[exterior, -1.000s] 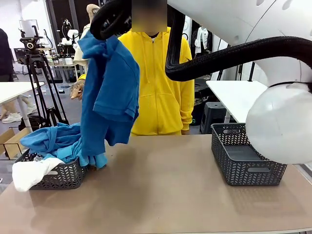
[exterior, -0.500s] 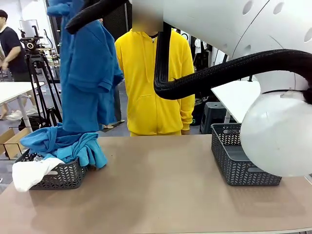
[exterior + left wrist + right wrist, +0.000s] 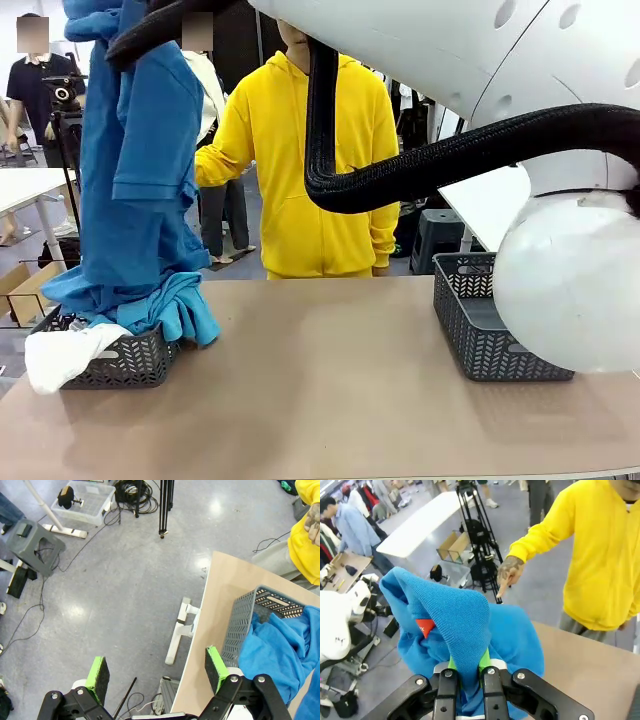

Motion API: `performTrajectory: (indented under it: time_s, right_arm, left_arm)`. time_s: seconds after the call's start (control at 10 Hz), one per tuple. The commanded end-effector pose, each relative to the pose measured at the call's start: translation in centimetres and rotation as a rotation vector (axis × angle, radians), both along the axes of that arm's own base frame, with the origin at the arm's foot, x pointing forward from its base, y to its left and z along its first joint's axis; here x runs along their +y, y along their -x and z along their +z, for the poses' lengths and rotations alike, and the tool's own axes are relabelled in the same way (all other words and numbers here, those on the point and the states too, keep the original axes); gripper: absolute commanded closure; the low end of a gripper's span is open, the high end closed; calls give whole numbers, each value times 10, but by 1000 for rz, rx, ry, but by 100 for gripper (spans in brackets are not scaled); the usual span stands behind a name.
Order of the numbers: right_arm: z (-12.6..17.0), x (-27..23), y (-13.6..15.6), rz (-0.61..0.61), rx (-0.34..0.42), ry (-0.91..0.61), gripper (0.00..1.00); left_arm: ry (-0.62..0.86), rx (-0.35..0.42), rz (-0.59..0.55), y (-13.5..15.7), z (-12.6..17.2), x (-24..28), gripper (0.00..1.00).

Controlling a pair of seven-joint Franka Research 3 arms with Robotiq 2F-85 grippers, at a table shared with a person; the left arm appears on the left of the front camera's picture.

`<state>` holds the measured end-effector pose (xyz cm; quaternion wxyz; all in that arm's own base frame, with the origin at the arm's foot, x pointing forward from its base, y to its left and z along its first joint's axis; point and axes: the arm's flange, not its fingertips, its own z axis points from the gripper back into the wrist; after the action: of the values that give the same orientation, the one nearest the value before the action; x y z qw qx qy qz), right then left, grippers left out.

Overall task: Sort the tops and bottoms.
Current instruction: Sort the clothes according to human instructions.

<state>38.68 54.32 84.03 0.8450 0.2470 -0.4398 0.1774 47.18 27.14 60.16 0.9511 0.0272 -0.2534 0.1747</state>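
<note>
Since the earlier frame I have lifted the blue polo shirt [image 3: 135,170] higher and carried it more to my left; its lower hem now touches the heap of blue clothes [image 3: 120,295] in the left basket [image 3: 125,362]. My right gripper [image 3: 466,672] has its jaws pressed together on a fold of the shirt near the red label [image 3: 425,627], so the shirt hangs long and I can see it is a top. The person's hand [image 3: 506,572] points a finger toward it. My left gripper [image 3: 157,672] is spread wide and holds nothing, beside the table's left edge. The right basket [image 3: 490,330] looks empty; I judge 1 garment should go there next.
</note>
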Motion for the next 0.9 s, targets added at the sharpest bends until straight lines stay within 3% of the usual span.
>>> performTrajectory:
  time_s: [0.0, 0.4, 0.5, 0.7, 0.8]
  right_arm:
    - [5, -3, 0, -29, -12, -37, 100]
    - [1, -5, -6, -16, -4, -7, 100]
    - [8, 15, -27, -42, -27, -14, 100]
    - [34, 74, -80, -41, -143, -53, 100]
    - [45, 104, -105, -154, -218, -65, 100]
  left_arm:
    - [-8, 3, -1, 2, 1, 0, 0]
    - [-8, 3, -1, 2, 1, 0, 0]
    - [-8, 3, -1, 2, 1, 0, 0]
    - [-8, 3, -1, 2, 1, 0, 0]
    - [-8, 3, -1, 2, 1, 0, 0]
